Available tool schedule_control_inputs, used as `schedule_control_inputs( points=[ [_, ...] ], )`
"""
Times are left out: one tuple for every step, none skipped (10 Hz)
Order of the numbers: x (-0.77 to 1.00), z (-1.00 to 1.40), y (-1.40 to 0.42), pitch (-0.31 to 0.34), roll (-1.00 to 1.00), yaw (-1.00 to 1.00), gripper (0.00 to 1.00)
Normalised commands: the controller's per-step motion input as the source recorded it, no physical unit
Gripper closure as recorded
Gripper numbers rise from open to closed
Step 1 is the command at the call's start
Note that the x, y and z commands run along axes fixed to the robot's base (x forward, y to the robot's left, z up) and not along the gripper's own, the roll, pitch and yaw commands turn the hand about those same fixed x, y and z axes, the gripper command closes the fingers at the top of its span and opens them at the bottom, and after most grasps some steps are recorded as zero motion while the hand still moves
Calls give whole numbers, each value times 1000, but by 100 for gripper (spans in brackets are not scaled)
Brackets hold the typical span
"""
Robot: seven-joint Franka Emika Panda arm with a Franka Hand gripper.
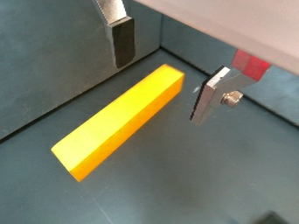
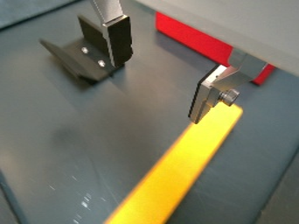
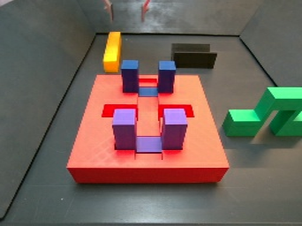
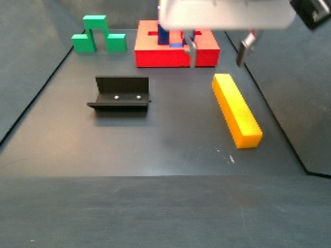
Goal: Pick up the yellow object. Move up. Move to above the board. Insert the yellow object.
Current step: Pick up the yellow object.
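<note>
Currently the gripper (image 1: 163, 70) hovers, jaws apart, above the long yellow-orange rectangular bar (image 1: 121, 119); centre over its midpoint, descend, then close.

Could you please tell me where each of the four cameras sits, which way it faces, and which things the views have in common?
Wrist view: looks down past the open gripper at the yellow object lying on the floor.
Wrist view: looks down past the gripper; shows the fixture, the bar and an edge of the board.
Side view: close behind the board, facing the far bar; fingers barely visible.
Side view: opposite end, facing the board; gripper above the bar.
All four share the yellow object.
</note>
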Motion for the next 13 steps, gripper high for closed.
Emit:
schedule_control_inputs(
  points=[
    [-343,-1000,0,-96,20,29,0],
    [-229,-1000,0,-76,34,51,0],
    [-143,-1000,0,-63,50,51,0],
    [-91,-1000,0,-49,43,60,0],
    [-40,-1000,0,-29,44,54,0],
    [-40,-1000,0,-20,64,60,0],
    [-40,-1000,0,-24,86,57,0],
    [-94,-1000,0,-30,113,69,0],
    [-80,-1000,0,-20,114,66,0],
    [-83,-1000,0,-26,107,51,0],
    [-111,-971,0,-50,77,46,0],
    [-166,-497,31,-103,-1,0,0],
    [0,-11,0,-11,0,0,0]
  ],
)
